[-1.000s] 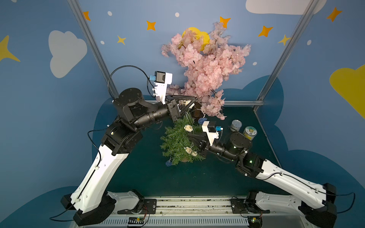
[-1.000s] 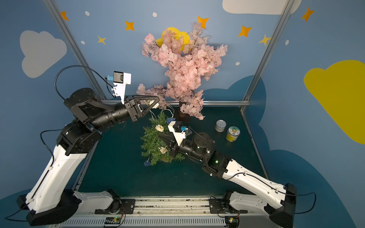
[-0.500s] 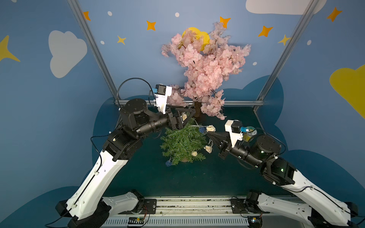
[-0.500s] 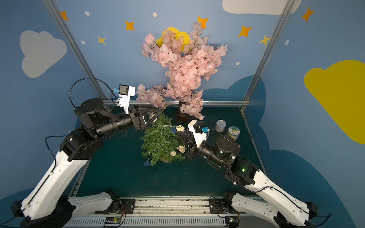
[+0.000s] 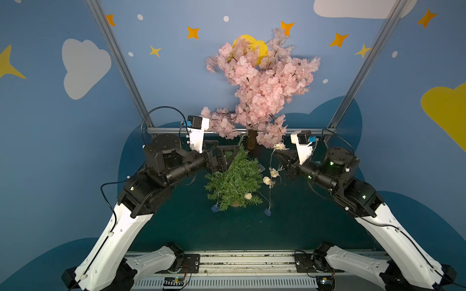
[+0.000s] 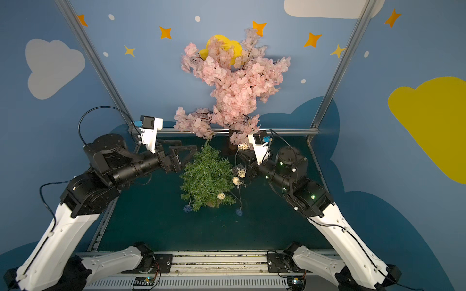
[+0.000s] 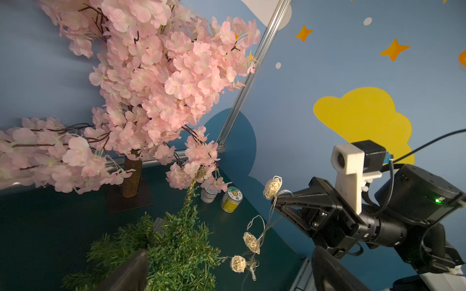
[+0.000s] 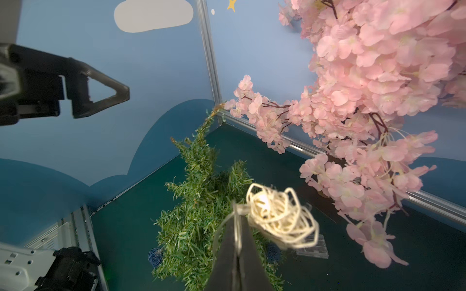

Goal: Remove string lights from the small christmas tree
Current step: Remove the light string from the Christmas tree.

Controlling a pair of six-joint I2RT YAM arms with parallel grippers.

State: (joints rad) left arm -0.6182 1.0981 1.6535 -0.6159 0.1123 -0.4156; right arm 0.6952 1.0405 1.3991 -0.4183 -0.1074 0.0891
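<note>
A: So, which step is in hand?

B: Mid-unwinding, I'd say. The right end effector is pinched shut on the wire of the string lights, just beside a cream ball. A loop with two more balls hangs below it, clear of the needles.

A: And the left end effector?

B: Spread wide and holding nothing, near the top of the small christmas tree, which stands between the two end effectors.

A: Is the strand off?

B: Not yet. Another cream ball sits in the low branches, and a blue ball lies at the tree's foot, below the left end effector. The battery box lies on the worktop below the right one, near the tree.

A: Next move?

B: Probably draw the held wire away from the tree, while the free end effector steadies the tree or picks out the low stretch. The tree looks light enough to tip if the wire catches.

A: Anything in the way?

B: The pink blossom tree droops just above and behind the right end effector, so a high lift risks a snag. Two jars stand beyond it, well apart from the strand.
</note>
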